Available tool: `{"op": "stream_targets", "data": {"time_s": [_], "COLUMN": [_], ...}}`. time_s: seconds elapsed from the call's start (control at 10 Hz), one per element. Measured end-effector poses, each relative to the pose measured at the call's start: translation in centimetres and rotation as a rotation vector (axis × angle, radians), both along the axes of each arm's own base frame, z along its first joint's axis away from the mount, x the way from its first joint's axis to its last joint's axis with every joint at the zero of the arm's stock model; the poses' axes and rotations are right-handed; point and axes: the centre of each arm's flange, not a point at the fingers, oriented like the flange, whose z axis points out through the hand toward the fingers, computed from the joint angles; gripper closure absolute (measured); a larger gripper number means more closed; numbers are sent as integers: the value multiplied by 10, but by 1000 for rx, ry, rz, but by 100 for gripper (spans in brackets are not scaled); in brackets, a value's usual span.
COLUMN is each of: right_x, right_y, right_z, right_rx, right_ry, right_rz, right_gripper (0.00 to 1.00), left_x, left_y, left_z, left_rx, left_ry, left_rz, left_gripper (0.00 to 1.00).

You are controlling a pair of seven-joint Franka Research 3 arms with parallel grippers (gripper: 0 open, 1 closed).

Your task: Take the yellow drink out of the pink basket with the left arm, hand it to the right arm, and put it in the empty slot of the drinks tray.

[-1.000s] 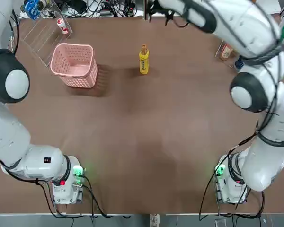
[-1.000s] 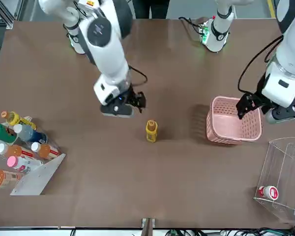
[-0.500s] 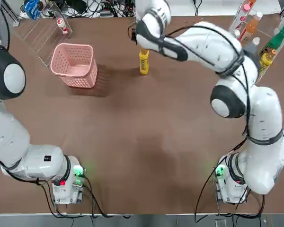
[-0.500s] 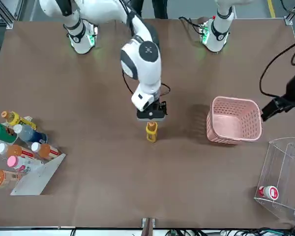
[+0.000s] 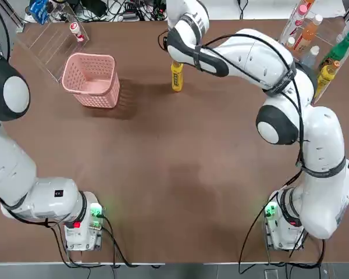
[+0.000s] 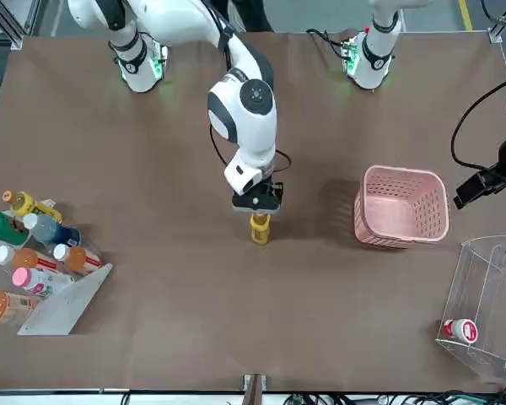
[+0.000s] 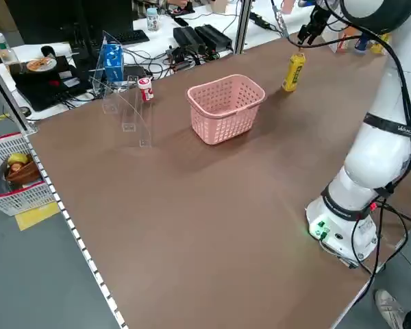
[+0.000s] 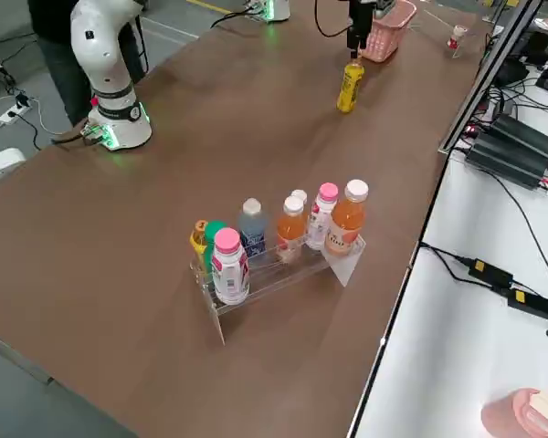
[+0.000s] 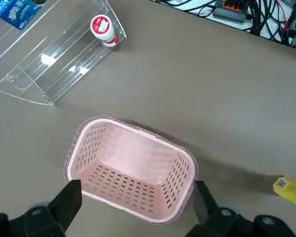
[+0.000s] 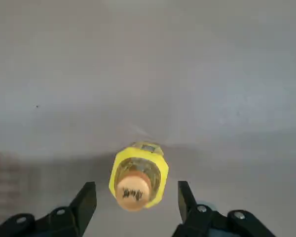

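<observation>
Brown worktop (image 5: 180,174) carries everything, its near half bare and open. The right arm (image 5: 262,58) has swung in from the tray side since a second ago, and its claw (image 10: 133,202) now hangs straight over the yellow drink (image 5: 177,75), fingers spread either side of the cap, not touching. The bottle stands upright in the open, beside the pink basket (image 5: 92,79) but apart from it. The left claw (image 9: 133,207) has pulled back toward the left-hand worktop edge and hovers above the basket, fingers wide apart. The drinks tray (image 8: 283,260) sits by the right-hand edge, full of bottles.
</observation>
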Motion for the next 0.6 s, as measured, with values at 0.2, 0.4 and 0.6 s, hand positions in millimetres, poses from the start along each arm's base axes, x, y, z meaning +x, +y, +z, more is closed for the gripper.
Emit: {"op": "stream_targets", "data": {"time_s": [0.2,0.4,0.6], "right_x": [12,17,15], "right_y": [-3,-7,-6], "right_z": [-16,-21,-20], "right_rx": [70,86,80], "right_ry": [22,33,40], "right_rz": [-71,-95,-94], "right_gripper": [25,25,25], "left_x": [3,3,3], "left_y": [17,23,22], "left_z": [-6,-6,-6], "left_rx": [-2,2,1], "left_ry": [11,11,11], "left_rz": [-58,-119,-129], "left_gripper": [0,0,0]}}
